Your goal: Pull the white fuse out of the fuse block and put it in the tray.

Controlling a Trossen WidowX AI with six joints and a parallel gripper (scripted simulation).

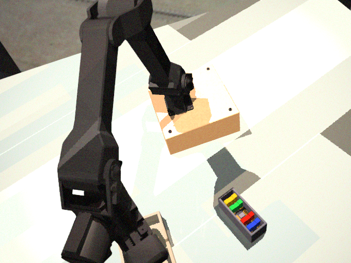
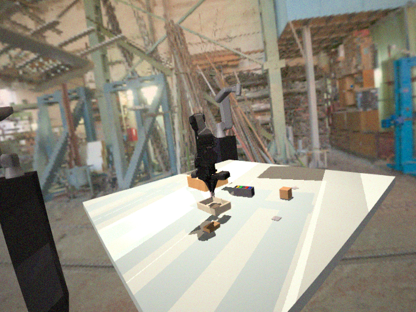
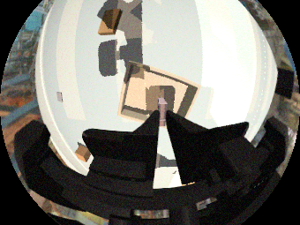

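The white fuse [image 3: 162, 110] looks pinkish-grey and stands out between the fingertips of my gripper [image 3: 161, 113] [image 2: 212, 195], which is shut on it. The gripper points down over the beige tray [image 1: 153, 218] [image 2: 206, 208] [image 3: 187, 101]; the fuse's exact height above the tray floor is hard to tell. The top view hides the fingertips and fuse behind the arm. The dark fuse block [image 1: 258, 234] [image 2: 246, 193] stands away from the gripper. It holds the yellow fuse [image 1: 230, 200], green fuse [image 1: 236, 205], red fuse [image 1: 247, 217] and blue fuse [image 1: 253, 224], with an empty middle slot.
The arm stands on a wooden base box [image 1: 204, 128] [image 2: 197, 183]. A brown block [image 2: 211, 227] [image 3: 109, 22] lies beyond the tray. An orange-brown cube [image 2: 285, 193] [image 3: 82, 152] and a small pale tile [image 2: 276, 218] [image 3: 59, 96] are off to one side.
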